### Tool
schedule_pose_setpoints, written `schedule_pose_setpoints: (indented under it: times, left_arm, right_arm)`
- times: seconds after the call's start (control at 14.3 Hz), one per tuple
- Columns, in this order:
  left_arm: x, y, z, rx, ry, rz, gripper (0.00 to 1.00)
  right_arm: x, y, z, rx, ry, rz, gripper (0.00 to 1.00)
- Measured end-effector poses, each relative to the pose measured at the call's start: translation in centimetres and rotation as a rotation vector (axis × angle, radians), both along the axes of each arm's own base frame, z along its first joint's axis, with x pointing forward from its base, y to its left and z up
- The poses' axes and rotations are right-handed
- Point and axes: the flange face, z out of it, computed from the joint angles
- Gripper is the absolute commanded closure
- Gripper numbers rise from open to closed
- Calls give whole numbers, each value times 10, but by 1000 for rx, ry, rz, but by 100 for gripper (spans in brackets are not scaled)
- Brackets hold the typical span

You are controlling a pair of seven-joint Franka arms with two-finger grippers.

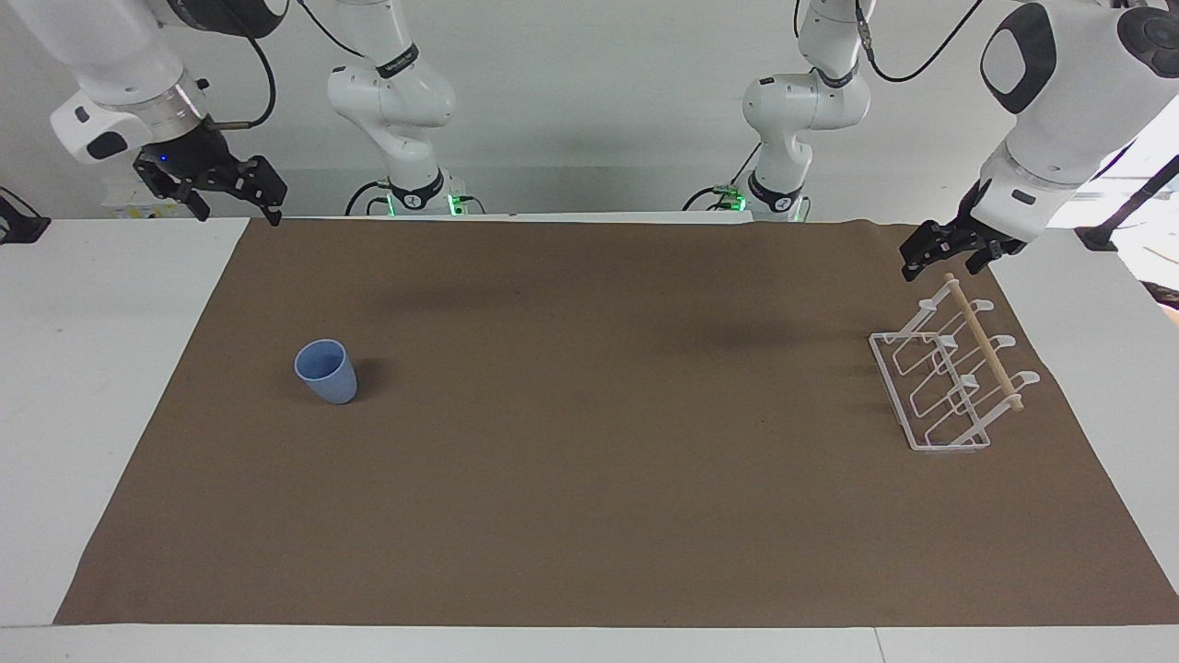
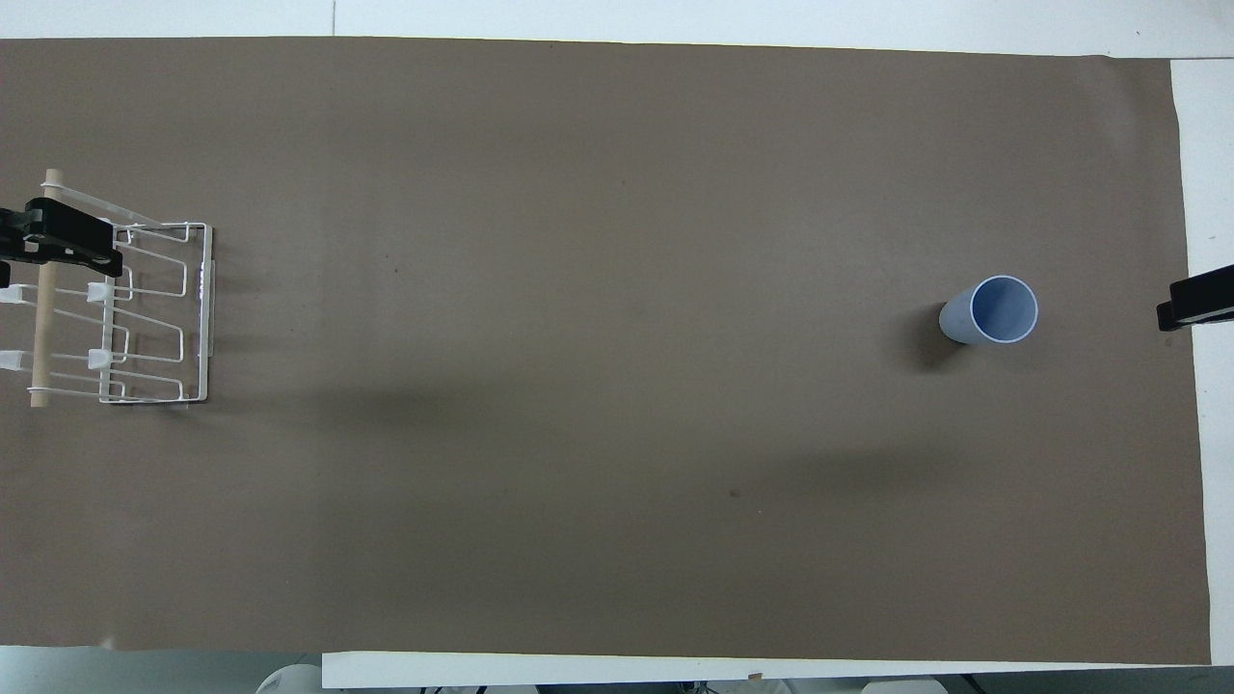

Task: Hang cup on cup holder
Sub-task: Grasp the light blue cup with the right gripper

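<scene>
Cup (image 1: 325, 371) stood upright, mouth up, on the brown mat (image 1: 589, 516) covering the surface, toward the right arm's end. Cup holder (image 1: 949, 378) sat on the mat at the left arm's end, well apart from the cup. Left pincer (image 1: 953, 256) hung over the holder; right pincer (image 1: 230, 189) hung by the middle of the mat's right edge. Both pincers' fingers were wide apart.

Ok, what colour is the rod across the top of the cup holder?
Light wood, on the white wire cup holder; the rod shows best in the facing view.
</scene>
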Motion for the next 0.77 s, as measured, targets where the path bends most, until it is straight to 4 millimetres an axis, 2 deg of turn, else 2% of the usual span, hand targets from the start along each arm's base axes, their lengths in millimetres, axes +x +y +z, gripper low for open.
schedule_pose_setpoints:
  times: [0.14,0.28,0.49,0.63,0.77]
  left_arm:
    - [-1,3,1,0,1,6,0]
    - [-1,3,1,0,5,6,0]
    - [-1,7,0,1,9,12,0]
    - [-1,11,-1,1,10,21,0]
    - [-1,14,-1,1,10,25,0]
  right_arm:
    - [6,0,-13,1,-6,26,0]
    - [17,-1,-42,1,-14,34,0]
    - [34,-3,-111,5,-15,42,0]
    - [38,-7,-155,11,-5,61,3]
    - [38,-14,-189,17,-2,83,8]
